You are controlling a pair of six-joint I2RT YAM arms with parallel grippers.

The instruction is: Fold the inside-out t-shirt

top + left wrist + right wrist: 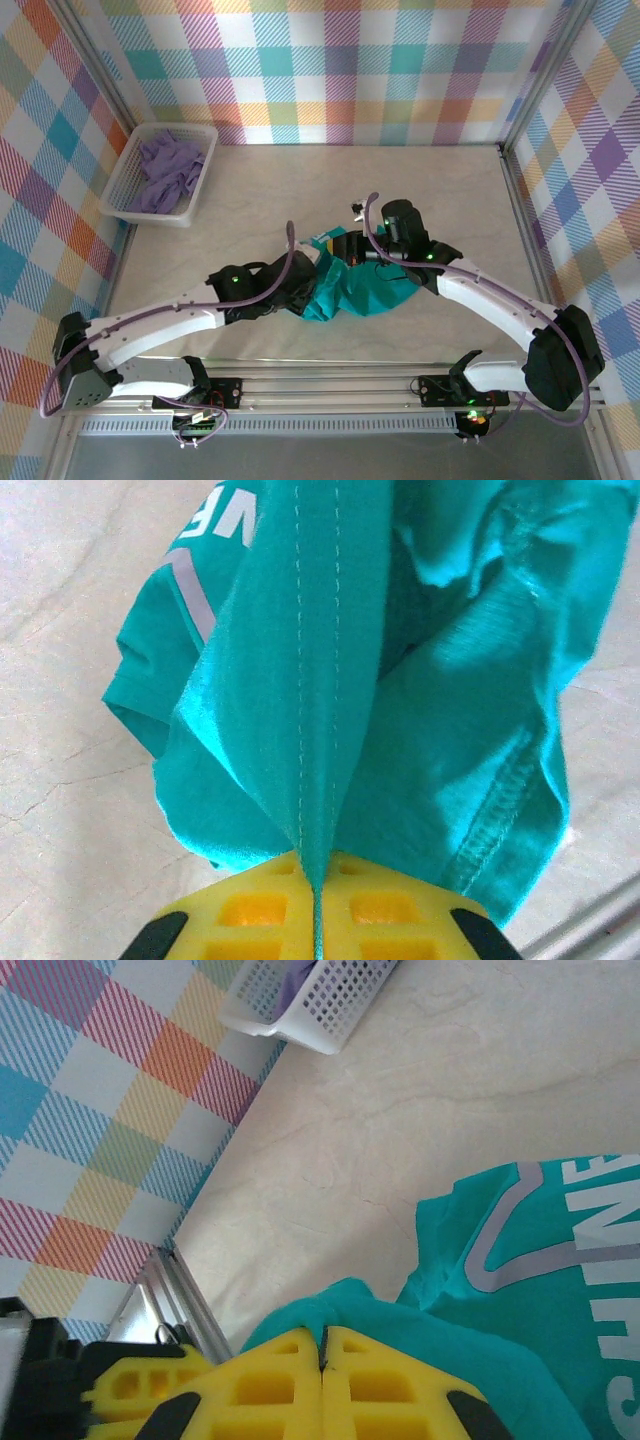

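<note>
The inside-out t-shirt is a bunched teal heap at the middle of the table, between both arms. My left gripper sits at its left edge. In the left wrist view the yellow fingers are shut on a stitched hem of the t-shirt, which stretches away from the left gripper. My right gripper is at the heap's upper edge. The right wrist view shows the right gripper shut on a fold of the t-shirt, with pale printed lettering to the right.
A white basket holding a lavender garment stands at the back left by the plaid wall; its corner shows in the right wrist view. A metal rail runs along the near edge.
</note>
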